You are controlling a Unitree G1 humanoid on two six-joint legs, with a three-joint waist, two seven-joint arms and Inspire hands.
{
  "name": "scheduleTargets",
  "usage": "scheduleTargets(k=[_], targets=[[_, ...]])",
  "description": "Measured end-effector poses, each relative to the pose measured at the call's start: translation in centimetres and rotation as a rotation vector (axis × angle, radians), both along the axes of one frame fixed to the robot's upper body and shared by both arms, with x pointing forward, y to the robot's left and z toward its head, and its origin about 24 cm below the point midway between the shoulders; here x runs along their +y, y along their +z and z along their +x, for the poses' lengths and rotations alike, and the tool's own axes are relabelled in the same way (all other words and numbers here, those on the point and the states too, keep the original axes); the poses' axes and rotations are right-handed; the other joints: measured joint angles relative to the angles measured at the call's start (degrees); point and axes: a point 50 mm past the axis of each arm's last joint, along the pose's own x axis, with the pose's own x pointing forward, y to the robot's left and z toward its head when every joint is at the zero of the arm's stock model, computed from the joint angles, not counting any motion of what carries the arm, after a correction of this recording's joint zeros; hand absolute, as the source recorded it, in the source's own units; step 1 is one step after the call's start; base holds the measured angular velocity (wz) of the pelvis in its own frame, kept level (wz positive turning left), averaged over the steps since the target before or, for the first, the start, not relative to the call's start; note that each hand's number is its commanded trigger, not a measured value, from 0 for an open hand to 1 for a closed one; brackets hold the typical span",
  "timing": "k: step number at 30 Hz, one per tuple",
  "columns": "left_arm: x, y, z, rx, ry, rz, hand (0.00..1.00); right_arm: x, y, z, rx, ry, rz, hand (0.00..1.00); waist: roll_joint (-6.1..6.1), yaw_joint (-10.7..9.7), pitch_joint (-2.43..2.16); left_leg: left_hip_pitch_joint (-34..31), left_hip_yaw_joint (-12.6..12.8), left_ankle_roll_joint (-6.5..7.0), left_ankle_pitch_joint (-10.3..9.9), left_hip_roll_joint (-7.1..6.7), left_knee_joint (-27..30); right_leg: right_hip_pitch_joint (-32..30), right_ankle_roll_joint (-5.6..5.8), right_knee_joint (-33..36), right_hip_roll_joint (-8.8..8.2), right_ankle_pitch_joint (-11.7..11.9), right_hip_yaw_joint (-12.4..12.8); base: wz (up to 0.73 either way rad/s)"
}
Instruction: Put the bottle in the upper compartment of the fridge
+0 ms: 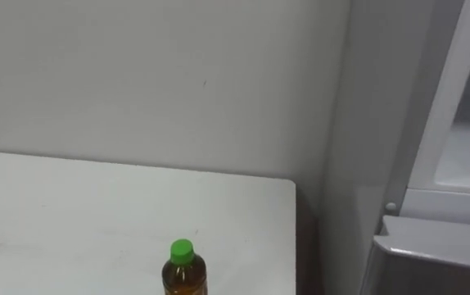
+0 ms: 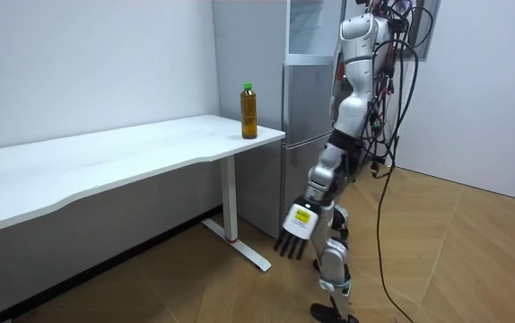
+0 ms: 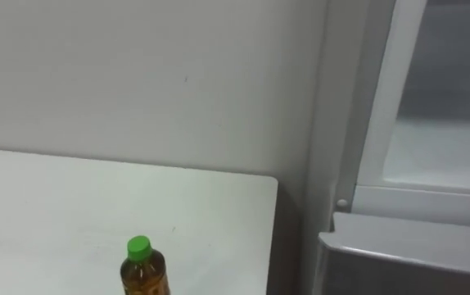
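The bottle (image 1: 184, 270) holds amber liquid under a green cap and stands upright near the white table's (image 1: 88, 213) right end. The room view has the bottle (image 2: 249, 112) close to the table corner beside the grey fridge (image 2: 307, 144). The upper fridge compartment (image 1: 468, 156) shows a pale interior behind a white frame, to the right of the bottle. I stand in front of the fridge, facing the wall. My left hand (image 2: 298, 224) hangs low at my side with straight fingers pointing down, well below the table top and holding nothing.
The fridge's grey lower door (image 1: 431, 262) sits just right of the table edge, with a narrow dark gap between them. A plain wall (image 1: 161, 82) runs behind the table. Wooden floor (image 2: 455, 251) lies open behind me.
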Motion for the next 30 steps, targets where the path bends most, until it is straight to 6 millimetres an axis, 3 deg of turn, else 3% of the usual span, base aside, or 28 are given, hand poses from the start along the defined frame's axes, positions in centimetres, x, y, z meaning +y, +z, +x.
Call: scheduleTargets(k=[3,10,17,23,30], targets=[[-0.4,0.0,0.3,-0.033,-0.009,-0.022,0.00,0.0,0.4,1.0,-0.048,0.006,-0.004,0.00,-0.36,-0.01,-0.02,-0.24,1.72,0.00,0.00,-0.12,0.56,-0.81,-0.07,0.65,-0.09,-0.19,1.09,-0.22],[-0.2,0.2,-0.1,-0.055,-0.022,-0.035,0.00,0.7,2.5,4.2,-0.258,0.093,0.021,0.00,-1.12,-1.00,-0.24,-0.14,2.40,-0.02,0.01,-0.11,0.89,-1.64,-0.01,0.79,0.06,-0.43,1.87,-0.05],[-0.4,0.6,1.1,-0.101,-0.078,-0.046,0.00,2.4,4.8,4.6,-0.388,0.195,0.048,0.00,-1.51,-1.33,0.01,-0.72,4.83,-0.02,0.01,-0.08,0.79,-2.83,-0.23,1.57,0.30,-0.26,3.27,-0.15],[-1.3,0.7,2.3,-0.146,-0.125,-0.064,0.00,3.4,6.1,4.6,-0.457,0.237,0.097,0.00,-2.15,-1.28,0.15,-1.23,4.87,-0.02,0.01,-0.10,0.75,-3.49,-0.27,1.64,0.42,0.06,3.67,-0.01],[-1.0,0.8,1.3,-0.136,-0.130,-0.060,0.00,3.8,7.6,5.9,-0.495,0.316,0.131,0.00,-2.21,-1.24,0.12,-2.15,5.13,-0.02,0.01,-0.08,0.81,-5.20,-0.60,2.80,0.58,0.29,4.51,-0.06]])
